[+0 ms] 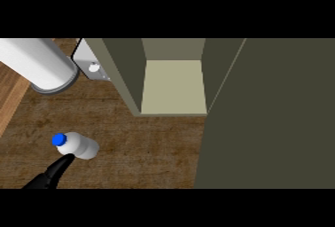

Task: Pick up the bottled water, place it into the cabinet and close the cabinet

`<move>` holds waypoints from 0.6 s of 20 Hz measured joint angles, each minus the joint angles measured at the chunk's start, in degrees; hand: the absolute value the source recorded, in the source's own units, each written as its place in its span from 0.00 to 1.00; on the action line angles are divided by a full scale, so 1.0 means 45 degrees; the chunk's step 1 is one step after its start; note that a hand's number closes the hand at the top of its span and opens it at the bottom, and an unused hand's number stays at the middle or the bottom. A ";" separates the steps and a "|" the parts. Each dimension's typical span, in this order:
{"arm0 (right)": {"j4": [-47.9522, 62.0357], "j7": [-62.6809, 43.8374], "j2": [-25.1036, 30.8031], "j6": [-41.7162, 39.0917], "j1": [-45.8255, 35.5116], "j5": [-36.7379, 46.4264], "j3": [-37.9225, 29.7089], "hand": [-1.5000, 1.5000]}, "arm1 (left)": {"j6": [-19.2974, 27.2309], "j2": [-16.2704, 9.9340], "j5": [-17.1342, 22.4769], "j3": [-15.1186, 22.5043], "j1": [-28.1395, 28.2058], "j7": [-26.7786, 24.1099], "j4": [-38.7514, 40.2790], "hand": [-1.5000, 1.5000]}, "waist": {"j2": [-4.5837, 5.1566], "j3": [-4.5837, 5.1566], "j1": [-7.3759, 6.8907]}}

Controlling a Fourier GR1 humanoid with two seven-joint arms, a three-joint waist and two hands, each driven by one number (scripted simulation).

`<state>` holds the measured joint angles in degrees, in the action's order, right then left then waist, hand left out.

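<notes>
A: Item one, bottled water (78, 145). Location?

B: Near left of the wooden counter (144, 146), well apart from the cabinet (173, 84). White, rounded body, blue cap (60, 140) pointing left; it seems tilted or lying, I cannot tell which.

A: Handling?

B: Likely light, stiff plastic, smooth and prone to roll or slip. Best taken round the mid-body, not the cap.

A: Hand?

B: Left hand (56, 170), black, enters from the near edge; a narrow tip touches the bottle's near side. Whether its fingers are open or curled cannot be told. Right hand not in view.

A: Item two, cabinet?

B: Olive, flat panels; pale shelf inside, door (268, 115) standing open at right.

A: Other?

B: White cylinder (36, 62), far left.
</notes>
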<state>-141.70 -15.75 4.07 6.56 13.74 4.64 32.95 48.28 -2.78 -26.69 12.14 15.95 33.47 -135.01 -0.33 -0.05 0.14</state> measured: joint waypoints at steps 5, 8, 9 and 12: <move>-0.0051 -0.0051 0.0282 0.0408 -0.0023 0.0190 0.0398 0.00 | -0.0027 0.0012 -0.0189 -0.0038 0.0084 0.0138 0.0138 0.00 | 0.0006 0.0006 0.0023; -0.0100 -0.0129 0.0444 0.0654 -0.0082 0.0273 0.0589 0.00 | -0.0075 -0.0179 -0.0148 -0.0537 -0.0059 0.0017 0.0258 0.00 | 0.0011 0.0015 0.0037; -0.0086 0.0000 0.0529 0.0715 -0.0003 0.0296 0.0681 0.00 | -0.0086 -0.0184 -0.0140 -0.0642 -0.0179 -0.0010 0.0318 0.00 | 0.0013 0.0016 0.0046; -0.0032 0.0099 0.0710 0.0861 -0.0070 0.0339 0.0756 0.00 | -0.0030 -0.0207 0.0190 -0.0979 -0.0297 -0.0410 0.0610 0.00 | 0.0025 0.0019 0.0035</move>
<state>-141.84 -15.30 7.26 10.44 13.43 6.16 36.36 48.15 -3.72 -25.84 7.73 14.61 31.63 -132.27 -0.22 0.04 0.30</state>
